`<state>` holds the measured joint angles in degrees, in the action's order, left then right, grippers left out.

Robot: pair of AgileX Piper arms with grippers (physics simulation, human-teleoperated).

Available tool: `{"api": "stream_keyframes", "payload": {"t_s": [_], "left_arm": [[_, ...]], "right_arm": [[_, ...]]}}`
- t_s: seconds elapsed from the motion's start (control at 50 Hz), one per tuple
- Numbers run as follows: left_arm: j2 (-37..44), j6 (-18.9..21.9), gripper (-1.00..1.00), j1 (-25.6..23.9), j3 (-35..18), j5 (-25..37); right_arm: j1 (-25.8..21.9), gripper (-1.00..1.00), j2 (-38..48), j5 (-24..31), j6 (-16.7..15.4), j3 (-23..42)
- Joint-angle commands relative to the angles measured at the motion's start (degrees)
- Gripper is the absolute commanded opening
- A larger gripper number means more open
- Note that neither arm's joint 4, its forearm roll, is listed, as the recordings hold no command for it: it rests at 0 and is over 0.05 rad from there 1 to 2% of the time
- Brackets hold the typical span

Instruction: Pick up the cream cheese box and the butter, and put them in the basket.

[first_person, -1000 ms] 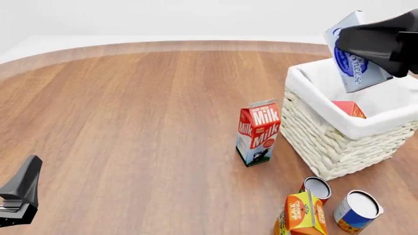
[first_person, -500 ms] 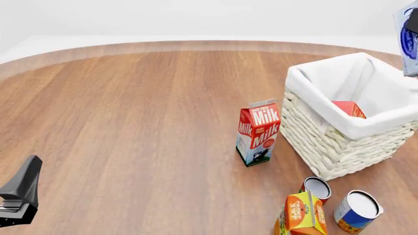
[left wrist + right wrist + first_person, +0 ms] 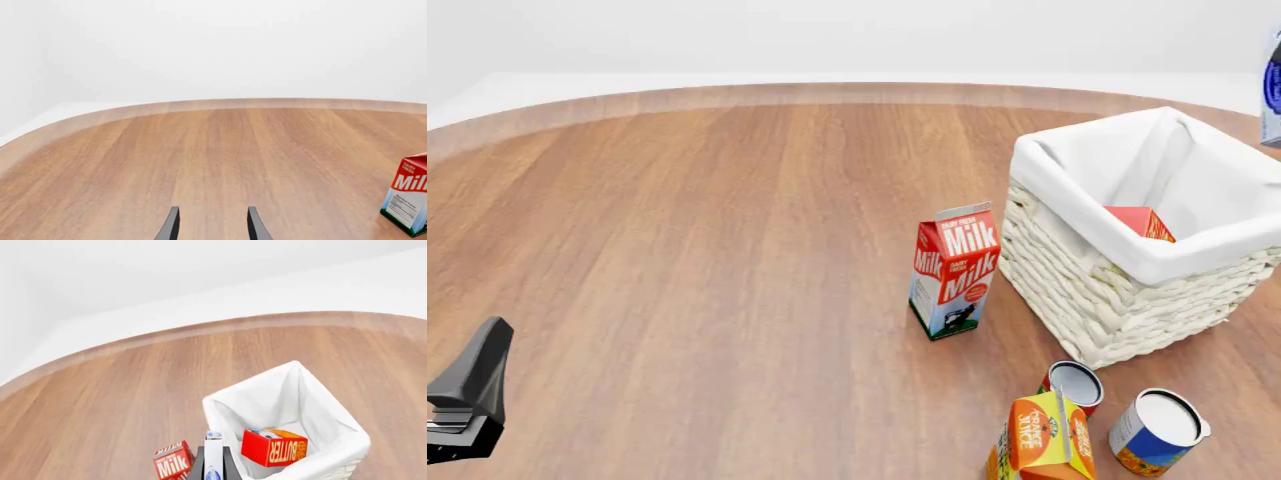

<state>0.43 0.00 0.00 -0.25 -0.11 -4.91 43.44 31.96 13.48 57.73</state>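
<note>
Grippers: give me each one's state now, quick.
Left gripper: open, fingers apart, holding nothing.
Right gripper: shut on the cream cheese box, high above the basket.

The front view looks forward and down over the worktop [image 3: 694,220]. The left wrist view skims low; the right looks down from high. All share the milk carton [image 3: 956,270].

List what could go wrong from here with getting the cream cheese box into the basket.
1. The cream cheese box is held high above the basket; released here, it may bounce off the rim or miss.
2. The butter already lies inside, so the box could land on it and tip.
3. The milk carton stands close beside the basket; a miss could topple it.
</note>
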Motion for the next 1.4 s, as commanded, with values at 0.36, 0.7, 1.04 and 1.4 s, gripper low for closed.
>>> {"api": "stream_keyframes", "payload": {"t_s": [0.36, 0.7, 1.04, 1.4], "left_arm": [[0.00, 0.00, 1.00, 0.00, 0.00, 0.00], [0.00, 0.00, 1.00, 0.00, 0.00, 0.00], [0.00, 0.00, 1.00, 0.00, 0.00, 0.00], [0.00, 0.00, 1.00, 0.00, 0.00, 0.00]], "right_arm": [[6.00, -1.00, 7.31, -5.84, 0.83, 0.13], [9.15, -1.00, 13.66, -10.57, 2.78, 0.30], [8.81, -1.00, 17.26, -13.28, 2.22, -1.64], [9.68, -1.00, 19.01, -14.59, 2.34, -1.79]]}}
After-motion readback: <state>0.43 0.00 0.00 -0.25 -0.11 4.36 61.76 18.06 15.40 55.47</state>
